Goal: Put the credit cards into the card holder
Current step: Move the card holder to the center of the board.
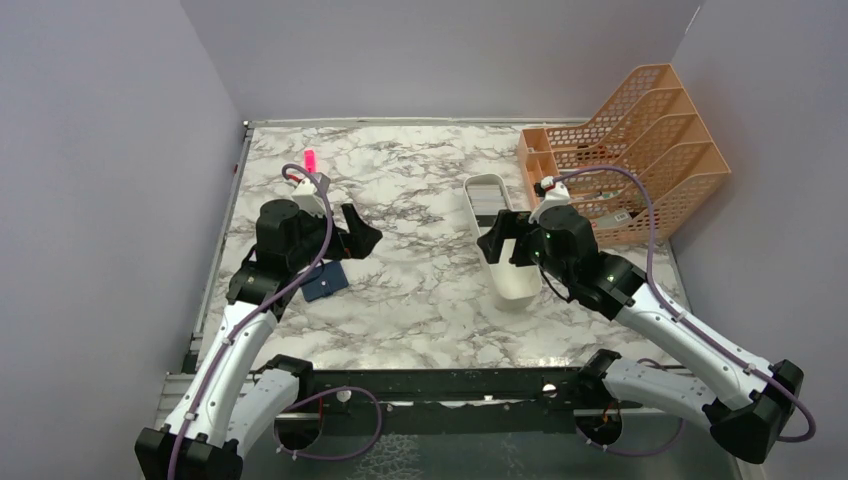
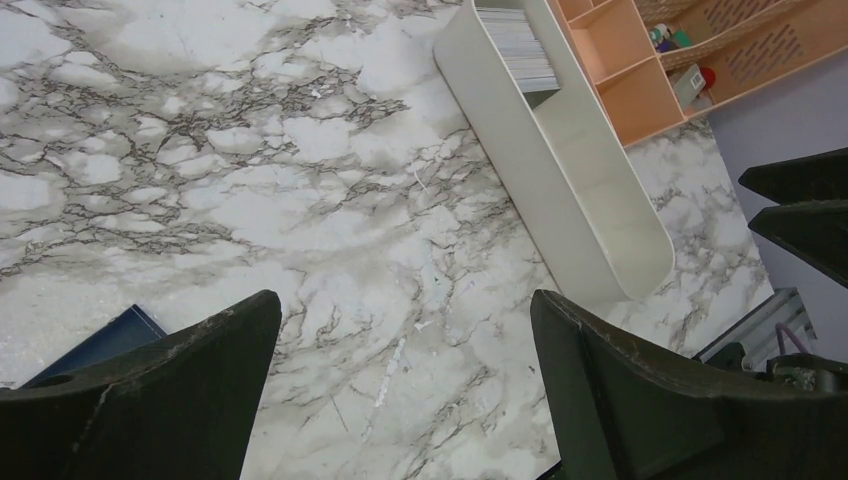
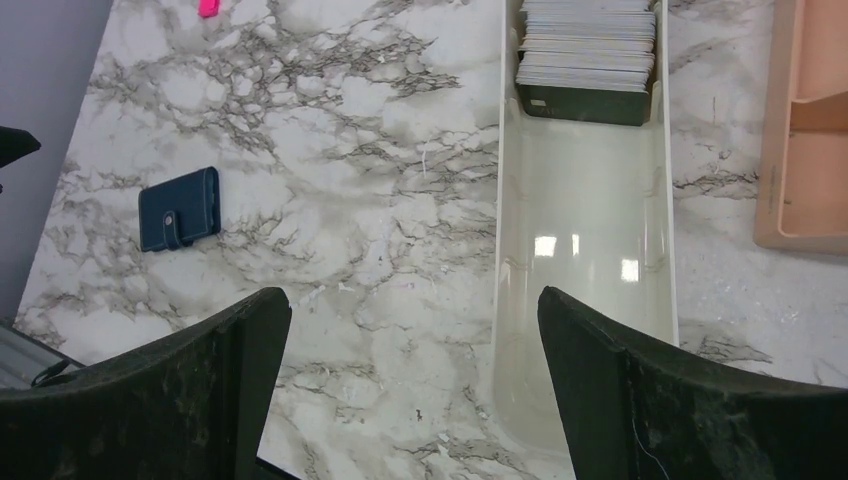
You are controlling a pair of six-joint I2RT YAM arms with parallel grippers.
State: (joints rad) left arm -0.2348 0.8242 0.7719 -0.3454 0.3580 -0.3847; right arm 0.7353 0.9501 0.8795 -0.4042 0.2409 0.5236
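Observation:
The card holder [image 1: 324, 281] is a closed navy wallet lying on the marble table at the left. It shows in the right wrist view [image 3: 180, 207] with its pale snap dot, and a corner of it shows in the left wrist view [image 2: 100, 345]. The credit cards [image 3: 587, 45] stand in a stack at the far end of a long white tray [image 3: 515, 200], also seen in the left wrist view [image 2: 516, 42]. My left gripper [image 1: 362, 232] is open and empty above the table, just right of the wallet. My right gripper [image 1: 503, 240] is open and empty over the tray's near part.
An orange mesh file rack [image 1: 640, 140] stands at the back right, beside the tray [image 1: 472, 205]. A small pink object [image 1: 310, 158] lies at the back left. Grey walls close in the table on the left, back and right.

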